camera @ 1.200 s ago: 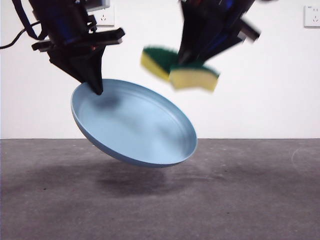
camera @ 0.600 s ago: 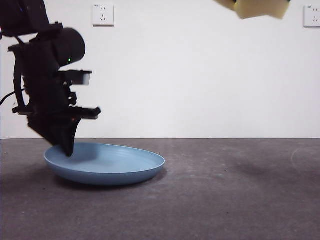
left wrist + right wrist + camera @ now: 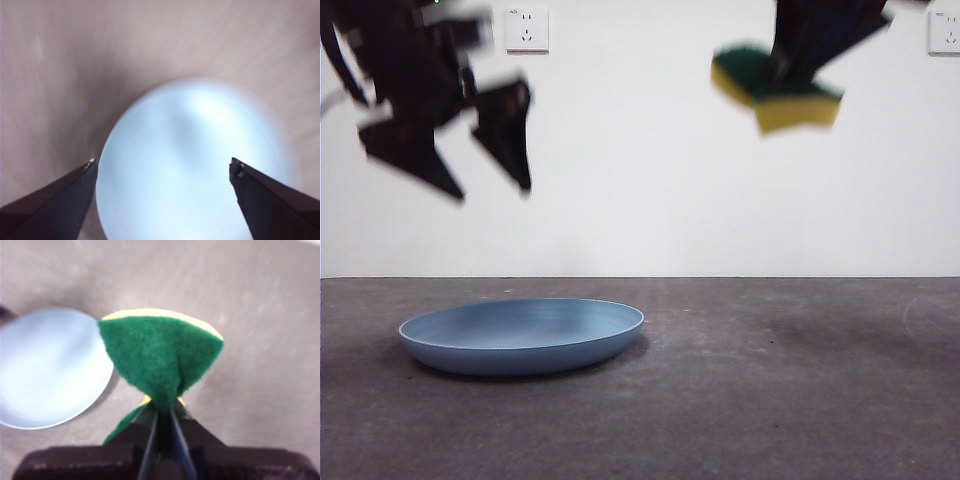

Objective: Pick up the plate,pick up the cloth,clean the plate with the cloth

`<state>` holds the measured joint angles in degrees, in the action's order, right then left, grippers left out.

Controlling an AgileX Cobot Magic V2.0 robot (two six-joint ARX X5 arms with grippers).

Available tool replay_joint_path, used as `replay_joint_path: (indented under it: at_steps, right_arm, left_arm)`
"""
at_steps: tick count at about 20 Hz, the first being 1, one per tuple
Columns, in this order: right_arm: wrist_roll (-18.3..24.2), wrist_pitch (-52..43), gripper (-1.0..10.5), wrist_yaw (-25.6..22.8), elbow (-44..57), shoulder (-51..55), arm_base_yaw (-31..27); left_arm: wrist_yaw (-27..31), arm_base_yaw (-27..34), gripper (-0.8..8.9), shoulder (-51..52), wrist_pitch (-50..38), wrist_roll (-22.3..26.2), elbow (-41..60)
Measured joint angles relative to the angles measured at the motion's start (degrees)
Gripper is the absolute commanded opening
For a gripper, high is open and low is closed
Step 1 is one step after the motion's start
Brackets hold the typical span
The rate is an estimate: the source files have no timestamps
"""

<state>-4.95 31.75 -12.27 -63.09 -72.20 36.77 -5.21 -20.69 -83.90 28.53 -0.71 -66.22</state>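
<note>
The light blue plate (image 3: 522, 336) lies flat on the grey counter (image 3: 800, 400), toward its left edge. Above it, the left gripper (image 3: 470, 165) hangs wide and empty. The right gripper (image 3: 800, 60), high up, pinches the folded yellow-green sponge (image 3: 778, 90). Wiping looks finished or interrupted; resuming means regrasping the rim. Motion blur hides both grippers' detail.

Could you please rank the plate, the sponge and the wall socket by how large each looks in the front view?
1. Round light blue plastic plate.
2. Yellow sponge with green scouring layer, held by the right gripper.
3. White wall socket.
Nearness to the camera differs, so true sizes stay unsure.
</note>
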Motion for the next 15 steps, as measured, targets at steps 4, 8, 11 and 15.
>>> replay_joint_path:
  at_steps: [4,8,11,15]
  right_arm:
    - [-1.5,-1.4,-0.2,11.3,0.0,-11.7,-6.1]
    - [-2.5,-1.3,0.5,18.1,0.0,-22.1,-10.6]
    - [-2.7,-0.4,2.3,18.3,0.0,-25.9,-11.6]
    - [-2.8,0.0,2.6,18.2,0.0,-26.0,-11.7]
  left_arm:
    - [-2.7,-0.9,4.40,13.2,2.7,-2.9,0.0]
    - [-6.6,-2.1,4.40,24.7,6.4,-5.4,0.0]
    - [-7.2,-3.3,4.40,29.6,10.0,-6.3,0.0]
    - [-7.2,-4.2,4.40,31.5,12.6,-6.4,0.0]
